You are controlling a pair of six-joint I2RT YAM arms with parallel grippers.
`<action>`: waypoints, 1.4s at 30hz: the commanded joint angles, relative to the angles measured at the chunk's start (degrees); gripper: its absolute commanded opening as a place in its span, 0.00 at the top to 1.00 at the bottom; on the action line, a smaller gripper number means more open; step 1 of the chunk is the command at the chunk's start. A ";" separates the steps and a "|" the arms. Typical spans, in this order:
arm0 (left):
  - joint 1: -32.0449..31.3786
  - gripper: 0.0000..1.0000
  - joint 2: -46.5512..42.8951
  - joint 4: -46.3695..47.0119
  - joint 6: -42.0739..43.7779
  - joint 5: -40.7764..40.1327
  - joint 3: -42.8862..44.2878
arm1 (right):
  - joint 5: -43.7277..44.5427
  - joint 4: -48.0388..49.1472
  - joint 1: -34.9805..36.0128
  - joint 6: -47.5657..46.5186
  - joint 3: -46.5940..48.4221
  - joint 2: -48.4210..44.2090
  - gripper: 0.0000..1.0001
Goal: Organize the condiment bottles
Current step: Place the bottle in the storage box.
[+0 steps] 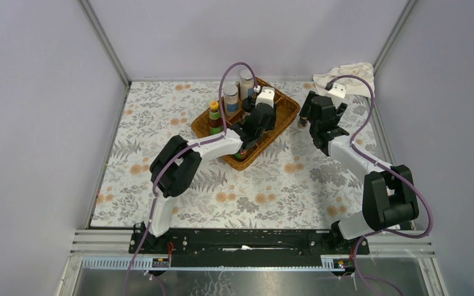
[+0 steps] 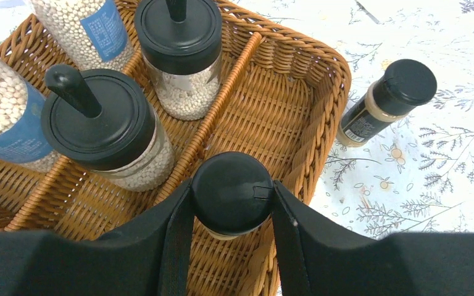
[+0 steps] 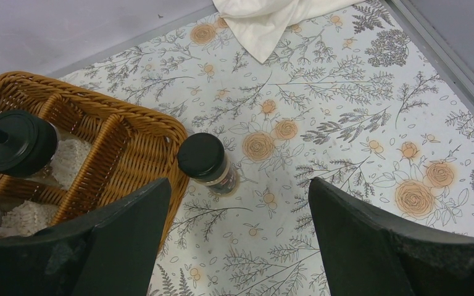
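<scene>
Spice jar (image 2: 231, 188) pinched by left gripper (image 2: 231, 213), in the wicker tray (image 2: 332, 92) compartment nearest the loose jar (image 2: 386, 102). We'd lower it straight, upright, off the divider (image 2: 225, 102), then let go. Right gripper (image 3: 239, 213) jaws spread over that jar.

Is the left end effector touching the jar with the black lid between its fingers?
Touching. The left wrist view shows the fingers of the left end effector pressed against both sides of the black-lidded jar.
</scene>
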 commanded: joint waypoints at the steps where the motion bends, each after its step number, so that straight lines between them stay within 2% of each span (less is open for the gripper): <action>1: 0.38 1.00 1.68 -0.63 -1.38 -2.51 2.57 | -0.25 2.10 -0.52 0.79 1.02 0.34 0.11; 16: 0.33 1.00 3.78 1.14 -2.40 -4.32 2.97 | -0.65 2.21 -0.83 0.94 1.36 1.13 0.10; 36: 0.32 1.00 5.08 -0.93 -4.14 -5.45 3.65 | -0.98 2.23 -1.07 1.05 1.38 1.23 0.10; 42: 0.27 0.90 5.33 -2.38 -5.23 -6.47 4.01 | -1.27 2.10 -1.01 1.14 1.35 1.23 0.10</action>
